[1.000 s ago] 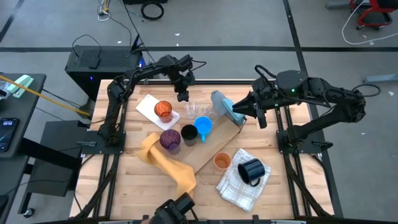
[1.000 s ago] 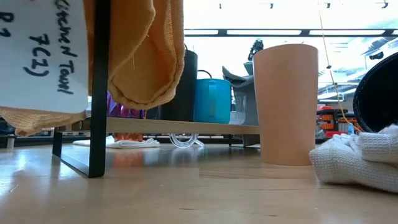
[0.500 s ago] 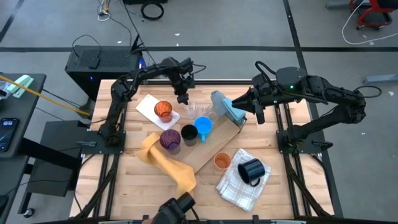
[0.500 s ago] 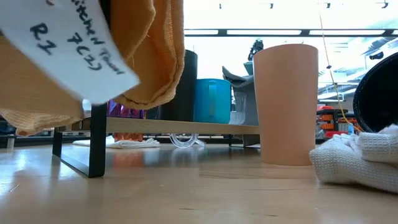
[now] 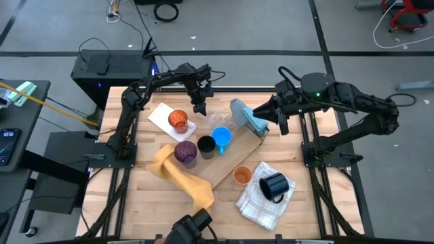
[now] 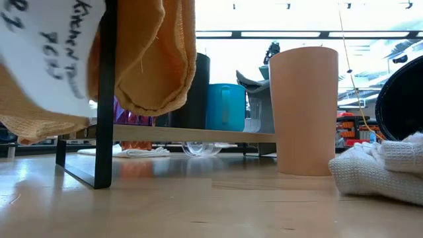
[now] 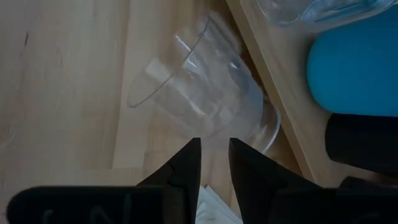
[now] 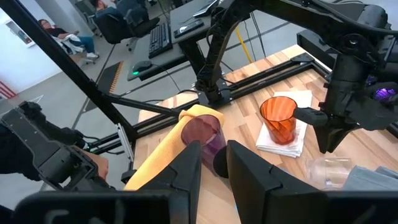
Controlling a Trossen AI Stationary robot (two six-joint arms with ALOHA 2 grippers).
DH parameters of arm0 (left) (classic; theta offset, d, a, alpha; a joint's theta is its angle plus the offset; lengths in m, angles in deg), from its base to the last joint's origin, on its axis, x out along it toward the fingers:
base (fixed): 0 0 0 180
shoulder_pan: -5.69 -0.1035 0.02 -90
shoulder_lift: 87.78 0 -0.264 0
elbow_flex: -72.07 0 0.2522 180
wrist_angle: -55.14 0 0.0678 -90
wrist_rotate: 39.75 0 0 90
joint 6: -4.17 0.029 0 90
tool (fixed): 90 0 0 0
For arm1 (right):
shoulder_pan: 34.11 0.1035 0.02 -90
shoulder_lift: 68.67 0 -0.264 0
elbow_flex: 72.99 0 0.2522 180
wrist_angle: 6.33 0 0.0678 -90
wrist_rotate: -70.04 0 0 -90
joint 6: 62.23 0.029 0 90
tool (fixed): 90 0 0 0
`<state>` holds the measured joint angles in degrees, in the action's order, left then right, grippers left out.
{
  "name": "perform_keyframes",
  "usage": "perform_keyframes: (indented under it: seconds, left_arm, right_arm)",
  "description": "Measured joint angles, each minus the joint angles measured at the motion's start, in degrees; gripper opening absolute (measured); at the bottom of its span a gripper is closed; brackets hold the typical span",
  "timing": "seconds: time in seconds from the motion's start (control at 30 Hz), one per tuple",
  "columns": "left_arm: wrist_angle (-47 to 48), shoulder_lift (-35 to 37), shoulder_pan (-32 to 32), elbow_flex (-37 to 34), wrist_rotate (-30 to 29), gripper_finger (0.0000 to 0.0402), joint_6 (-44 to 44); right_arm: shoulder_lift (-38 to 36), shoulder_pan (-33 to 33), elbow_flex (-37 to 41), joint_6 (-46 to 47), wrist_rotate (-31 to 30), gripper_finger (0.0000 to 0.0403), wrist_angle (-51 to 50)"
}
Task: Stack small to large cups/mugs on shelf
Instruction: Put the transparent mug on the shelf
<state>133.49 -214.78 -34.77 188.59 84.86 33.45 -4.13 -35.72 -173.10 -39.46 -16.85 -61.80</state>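
Note:
A clear cup [image 7: 199, 93] lies tipped on its side on the table beside the wooden shelf [image 5: 234, 161]; it also shows in the high view [image 5: 208, 122]. My left gripper [image 7: 214, 149] hangs just over it, fingers nearly together, and shows in the high view [image 5: 199, 107]. On the shelf stand a purple cup [image 5: 186, 152], a black cup [image 5: 205, 145], a blue mug [image 5: 221, 137] and a second clear cup [image 7: 311, 9]. A red-tinted cup [image 5: 178, 120] stands on a white napkin. An orange cup [image 5: 242, 176] and a navy mug [image 5: 274, 186] are at the near right. My right gripper [image 5: 281, 125] waits part open at the far right. My left gripper points down at the clear cup's side wall [image 7: 214, 127], near its base. I cannot tell whether the fingertips touch it.
A blue-grey folded cloth [image 5: 246, 115] lies at the shelf's far right end. A yellow towel [image 5: 183, 177] hangs off the shelf's near left. The navy mug sits on a checked cloth [image 5: 261, 200]. A paper label [image 6: 46, 53] hangs in front of the low view.
The clear cup beside the shelf still lies on its side. My left gripper has stayed almost in place above it. The paper label in the low view has swung.

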Motion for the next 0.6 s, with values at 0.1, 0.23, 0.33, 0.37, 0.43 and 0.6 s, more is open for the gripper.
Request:
perform_keyframes:
  seconds: [0.1, 0.23, 0.33, 0.37, 0.43, 0.6]
  left_arm:
    - [-0.25, 0.13, -0.91, 0.20, 0.05, 0.0092, -0.14]
    - [1.88, 0.18, -2.85, 5.18, 1.25, 0.0093, -1.51]
    - [3.33, 0.51, -4.35, 11.78, 6.46, 0.0090, -1.64]
    - [3.20, 0.94, -4.50, 14.44, 7.90, 0.0088, -1.68]
    - [3.17, 2.51, -4.85, 20.10, 9.89, 0.0083, -1.66]
    - [-4.62, 8.41, -5.18, 31.29, 15.28, 0.0070, -3.60]
  right_arm:
    - [0.96, -1.19, 0.00, 0.00, 0.41, 0.0084, -0.63]
    - [3.93, -5.41, 0.00, -0.56, 5.69, 0.0084, -0.40]
    - [6.67, -8.67, 0.00, -2.23, 10.28, 0.0084, 1.66]
    - [7.58, -9.72, 0.02, -2.98, 11.65, 0.0084, 2.77]
    - [8.92, -11.62, 0.02, -4.12, 14.06, 0.0084, 6.03]
    - [10.61, -17.57, 0.02, -5.89, 19.50, 0.0084, 10.24]
